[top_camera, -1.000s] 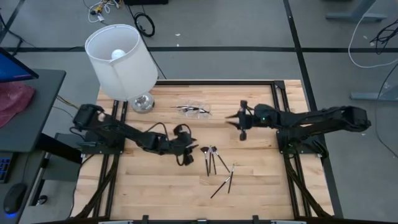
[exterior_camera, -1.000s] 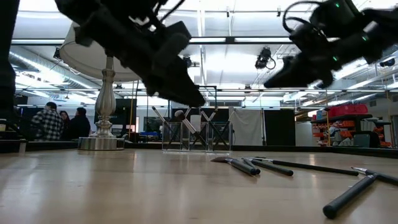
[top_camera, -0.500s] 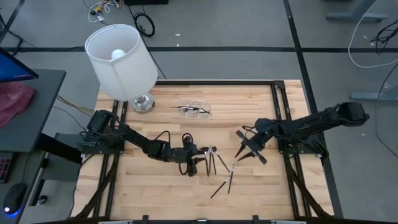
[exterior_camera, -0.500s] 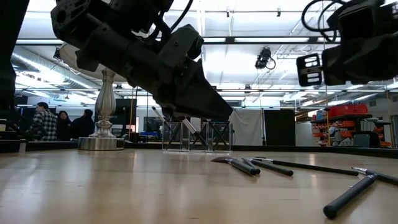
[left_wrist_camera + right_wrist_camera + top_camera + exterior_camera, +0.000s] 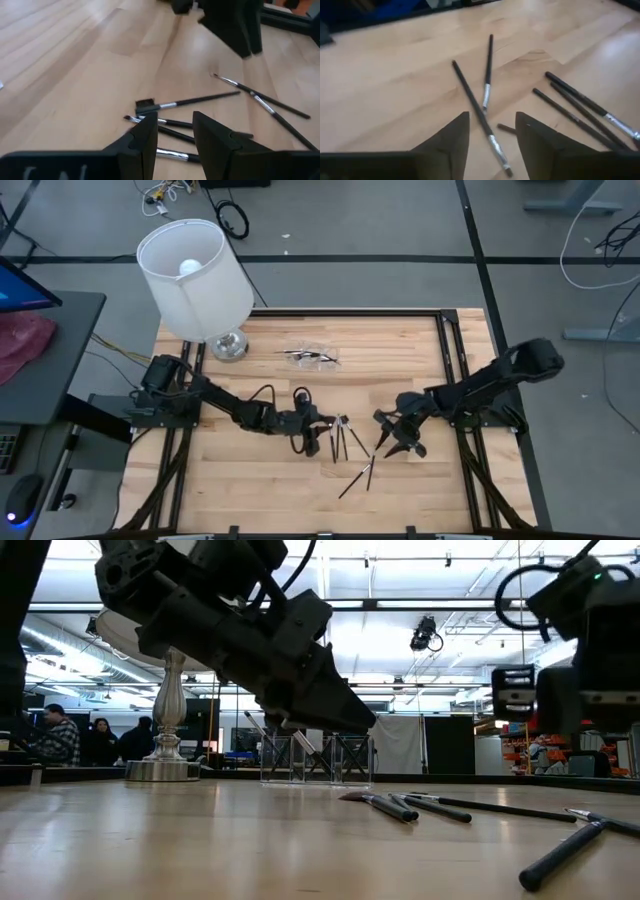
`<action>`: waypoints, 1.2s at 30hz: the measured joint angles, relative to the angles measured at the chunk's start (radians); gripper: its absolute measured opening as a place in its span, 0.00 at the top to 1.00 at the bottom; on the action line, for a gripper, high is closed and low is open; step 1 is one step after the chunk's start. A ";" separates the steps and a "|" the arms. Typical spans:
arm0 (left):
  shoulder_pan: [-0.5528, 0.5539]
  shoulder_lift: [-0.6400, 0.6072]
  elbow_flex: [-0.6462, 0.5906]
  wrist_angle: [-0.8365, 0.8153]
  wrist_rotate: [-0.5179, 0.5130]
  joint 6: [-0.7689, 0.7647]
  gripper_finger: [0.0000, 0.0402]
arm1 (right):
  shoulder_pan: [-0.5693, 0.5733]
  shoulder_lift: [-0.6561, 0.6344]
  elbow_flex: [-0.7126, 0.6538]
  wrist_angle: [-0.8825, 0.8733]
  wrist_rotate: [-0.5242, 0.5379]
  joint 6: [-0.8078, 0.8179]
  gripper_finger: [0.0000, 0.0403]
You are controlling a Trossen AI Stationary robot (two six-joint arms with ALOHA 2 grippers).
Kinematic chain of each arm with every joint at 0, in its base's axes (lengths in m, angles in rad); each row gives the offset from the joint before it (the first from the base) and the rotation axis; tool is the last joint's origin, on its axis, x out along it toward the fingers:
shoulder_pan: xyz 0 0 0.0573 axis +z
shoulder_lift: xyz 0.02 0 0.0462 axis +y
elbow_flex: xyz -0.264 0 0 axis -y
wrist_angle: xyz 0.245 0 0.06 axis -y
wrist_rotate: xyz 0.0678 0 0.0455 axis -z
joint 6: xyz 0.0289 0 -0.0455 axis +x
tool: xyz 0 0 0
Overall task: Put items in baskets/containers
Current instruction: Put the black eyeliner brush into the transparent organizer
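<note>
Hovering released over loose brushes (image 5: 343,442) at the frame's lower middle, my left jaws (image 5: 312,442) and right jaws (image 5: 392,444) flank the scatter to pick from both sides. The clear container (image 5: 311,357), upper middle, already holds some.

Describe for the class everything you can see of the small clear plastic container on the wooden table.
The small clear plastic container is low, oblong and see-through, with thin upright walls. It stands upright on the pale wooden table near the far edge, beside the white-shaded lamp's silver base. A few dark-handled makeup brushes lean inside it. Neither gripper touches it.
</note>
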 joint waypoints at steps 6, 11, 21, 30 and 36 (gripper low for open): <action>0.015 0.000 0.000 -0.001 0.000 -0.026 0.69 | -0.026 0.168 0.000 0.162 0.010 -0.043 0.60; 0.013 0.000 0.000 -0.001 0.001 -0.026 0.69 | -0.043 0.278 0.027 0.186 -0.010 -0.027 0.60; 0.012 0.000 0.000 -0.001 0.001 -0.026 0.69 | -0.052 0.410 0.085 0.201 -0.122 -0.015 0.66; 0.012 0.000 0.000 -0.001 0.001 -0.025 0.69 | -0.066 0.410 0.085 0.150 -0.156 -0.108 0.97; 0.012 0.000 0.000 0.007 0.001 -0.026 0.69 | -0.075 0.412 0.084 0.168 -0.176 -0.061 0.97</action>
